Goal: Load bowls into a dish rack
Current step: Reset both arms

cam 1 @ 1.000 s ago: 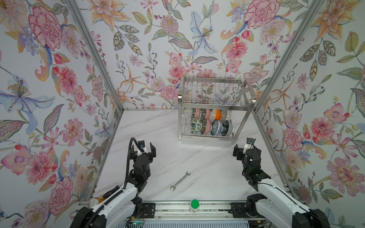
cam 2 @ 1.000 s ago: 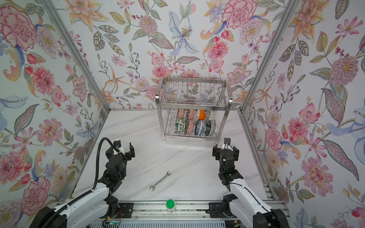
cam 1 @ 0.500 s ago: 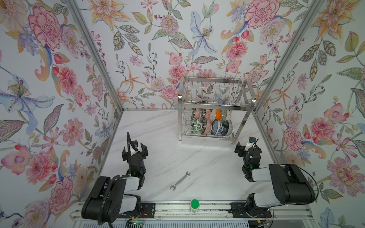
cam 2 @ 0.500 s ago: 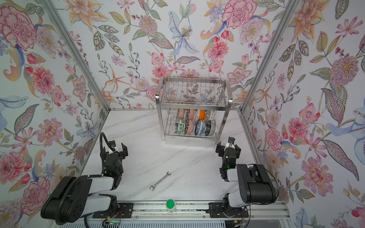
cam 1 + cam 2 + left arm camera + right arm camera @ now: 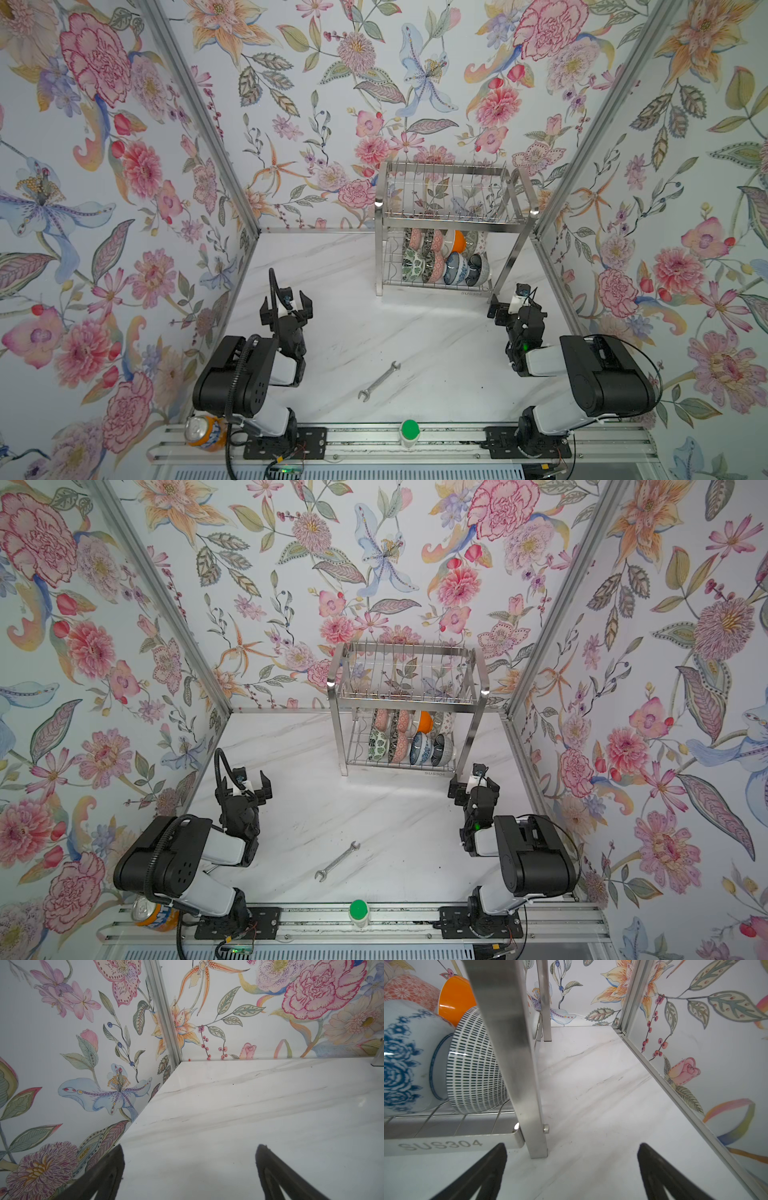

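Left gripper (image 5: 286, 306): jaws wide apart, empty, low over white marble tabletop (image 5: 415, 332), well apart from two-tier stainless wire dish rack (image 5: 378, 249). Right gripper (image 5: 515, 306): jaws likewise apart, nothing between, just in front of rack's near right leg. Both arms folded close to base rail

Small patterned ceramic bowls (image 5: 440, 262): all on edge in lower tier, two rows, approx eight, exact count unclear. Upper tier bare. No bowl on tabletop in both top views

Judged step: loading appears complete, arms parked. Next move, if any: confirm no bowl outstanding; otherwise none required

View differences: right wrist cam gives close look at black-dashed white bowl (image 5: 475, 1068) touching blue-and-white bowl (image 5: 402, 1059), orange bowl (image 5: 454, 995) behind; top views too distant to show that contact. Left wrist cam: bare marble and wall corner only. Top views alone show steel open-ended spanner (image 5: 380, 380), green-capped item (image 5: 409, 430) and orange drinks can (image 5: 205, 430) at base rail
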Action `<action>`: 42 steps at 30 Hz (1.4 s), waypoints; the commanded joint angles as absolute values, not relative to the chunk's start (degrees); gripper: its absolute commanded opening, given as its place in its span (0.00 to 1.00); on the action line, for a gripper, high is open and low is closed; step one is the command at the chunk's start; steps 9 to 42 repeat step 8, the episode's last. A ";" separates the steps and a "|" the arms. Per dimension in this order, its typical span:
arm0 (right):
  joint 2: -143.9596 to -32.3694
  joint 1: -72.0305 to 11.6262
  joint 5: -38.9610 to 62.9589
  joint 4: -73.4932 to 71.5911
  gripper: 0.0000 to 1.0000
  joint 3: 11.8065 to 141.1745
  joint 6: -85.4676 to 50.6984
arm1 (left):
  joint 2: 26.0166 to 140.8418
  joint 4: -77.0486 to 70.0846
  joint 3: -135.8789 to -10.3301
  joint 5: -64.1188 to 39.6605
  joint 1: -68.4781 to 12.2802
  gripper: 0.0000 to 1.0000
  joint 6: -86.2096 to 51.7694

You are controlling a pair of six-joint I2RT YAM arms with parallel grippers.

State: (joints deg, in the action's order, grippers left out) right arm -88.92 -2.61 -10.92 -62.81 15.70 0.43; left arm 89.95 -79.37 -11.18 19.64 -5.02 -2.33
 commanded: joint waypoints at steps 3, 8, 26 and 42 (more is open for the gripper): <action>-88.87 -3.06 -10.71 -63.98 0.99 16.58 1.27 | 90.72 -82.83 -11.10 18.46 -4.81 0.99 -1.98; -88.77 -2.99 -10.72 -64.13 0.99 16.45 1.23 | 90.63 -82.60 -11.12 18.40 -4.82 0.99 -1.94; -88.77 -2.99 -10.72 -64.13 0.99 16.45 1.23 | 90.63 -82.60 -11.12 18.40 -4.82 0.99 -1.94; -88.77 -2.99 -10.72 -64.13 0.99 16.45 1.23 | 90.63 -82.60 -11.12 18.40 -4.82 0.99 -1.94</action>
